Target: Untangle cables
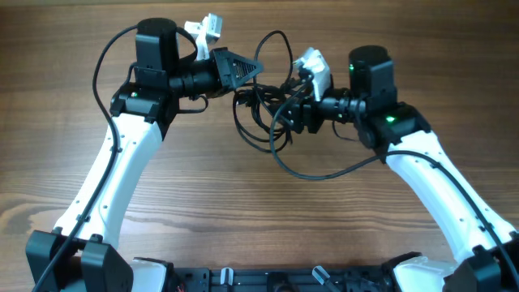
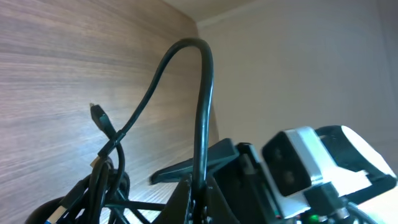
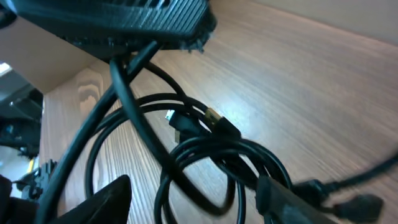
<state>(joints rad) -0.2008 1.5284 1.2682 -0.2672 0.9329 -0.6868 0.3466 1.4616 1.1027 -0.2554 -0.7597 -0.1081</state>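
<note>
Black cables (image 1: 258,99) bunched between arms. The left hand (image 1: 255,68) pinches one strand; the right hand (image 1: 285,113) spread, straddling the bunch over wood surface (image 1: 243,219).

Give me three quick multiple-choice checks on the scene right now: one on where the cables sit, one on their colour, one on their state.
1. Where are the cables?
A. Between the left end effector and the right end effector
B. Down by the arm bases
C. On the floor

2. What colour are they?
A. White
B. Red
C. Black

3. What state are they in?
A. Laid apart in straight lines
B. Bunched, with loops crossing
C. Wound into one neat coil

Answers:
1 A, the overhead view shows the bunch between the two tips.
2 C, every cord looks black in all three views.
3 B, the right wrist view shows loops lying over one another.
</note>
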